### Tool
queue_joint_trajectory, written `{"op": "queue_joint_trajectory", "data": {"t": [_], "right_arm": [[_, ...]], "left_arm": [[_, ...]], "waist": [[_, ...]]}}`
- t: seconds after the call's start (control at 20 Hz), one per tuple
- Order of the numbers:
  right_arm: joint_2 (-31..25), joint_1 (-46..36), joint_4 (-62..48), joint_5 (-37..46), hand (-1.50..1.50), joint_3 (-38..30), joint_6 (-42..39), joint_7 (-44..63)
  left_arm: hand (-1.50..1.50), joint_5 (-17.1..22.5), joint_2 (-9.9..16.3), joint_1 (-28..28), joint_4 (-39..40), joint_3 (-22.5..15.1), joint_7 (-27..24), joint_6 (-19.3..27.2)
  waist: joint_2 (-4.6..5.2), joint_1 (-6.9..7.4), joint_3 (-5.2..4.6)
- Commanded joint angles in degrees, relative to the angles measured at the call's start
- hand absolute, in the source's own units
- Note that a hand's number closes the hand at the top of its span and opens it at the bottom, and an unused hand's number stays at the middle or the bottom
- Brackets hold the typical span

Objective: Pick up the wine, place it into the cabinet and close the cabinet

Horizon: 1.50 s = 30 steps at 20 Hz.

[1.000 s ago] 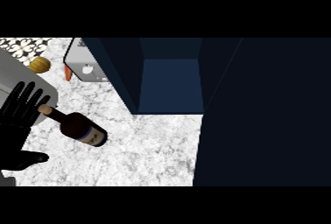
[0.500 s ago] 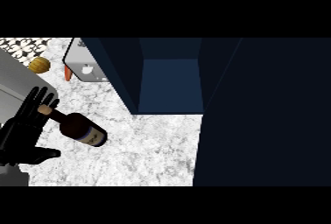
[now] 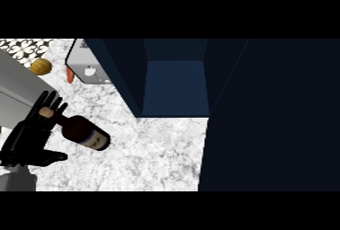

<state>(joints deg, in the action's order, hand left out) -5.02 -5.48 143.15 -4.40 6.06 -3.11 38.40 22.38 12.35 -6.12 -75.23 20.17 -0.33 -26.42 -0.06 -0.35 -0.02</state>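
Wine (image 3: 85, 133) lies on the marble desk (image 3: 153, 152) at the left of the frame, toward the lower half, and by the look of it nothing of the task is finished: the bottle is not lifted, not in the cabinet, and the cabinet is open. Nearest the lower left edge, the left robot hand (image 3: 30, 137) sits beside the bottle, its fingers stretched straight up the frame past the cork end, thumb out to the right, not curled round anything; whether they touch the neck I cannot tell. The right robot hand shows nowhere. The bottle's long axis runs diagonally, cork toward the upper left, dark base toward the lower right, label facing up. Farther up the frame, the cabinet (image 3: 176, 87) stands with its blue inside showing, its dark door (image 3: 272, 117) filling the right side. Still ahead, I judge: grasping, lifting, placing inside, shutting the door.
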Motion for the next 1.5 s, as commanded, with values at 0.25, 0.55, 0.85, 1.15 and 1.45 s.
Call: {"op": "queue_joint_trajectory", "data": {"t": [0.25, 0.55, 0.85, 1.15, 1.45], "right_arm": [[0.0, 0.9, 6.0, -3.7, -1.5, -0.6, -0.7, 1.6], [-0.2, 1.9, 8.4, -3.6, -1.5, -0.5, -0.4, 3.7], [0.7, 1.0, 7.1, -3.0, -1.5, -0.3, 0.2, 2.9], [0.9, 2.3, 7.8, -3.1, -1.5, 0.0, -0.4, 2.3], [1.1, 0.5, 8.1, -0.8, -1.5, 1.7, 0.4, 4.5]], "left_arm": [[-1.5, -5.7, -3.1, 0.6, 4.6, -3.4, -7.9, 1.0], [-1.5, -9.1, -2.1, -4.8, 17.1, -2.8, -15.7, 0.9], [-1.5, -8.9, 0.2, -4.0, 21.1, -2.6, -18.2, -2.3], [-1.5, -8.7, -0.7, -3.1, 22.3, -3.9, -18.7, -3.6], [-1.5, -7.1, -0.8, -9.0, 26.4, -2.8, -19.5, -2.2]], "waist": [[-0.01, 0.21, 0.02], [0.07, -0.33, -0.02], [0.08, -0.1, -0.02], [0.06, -0.16, -0.01], [0.05, -0.17, -0.03]]}}
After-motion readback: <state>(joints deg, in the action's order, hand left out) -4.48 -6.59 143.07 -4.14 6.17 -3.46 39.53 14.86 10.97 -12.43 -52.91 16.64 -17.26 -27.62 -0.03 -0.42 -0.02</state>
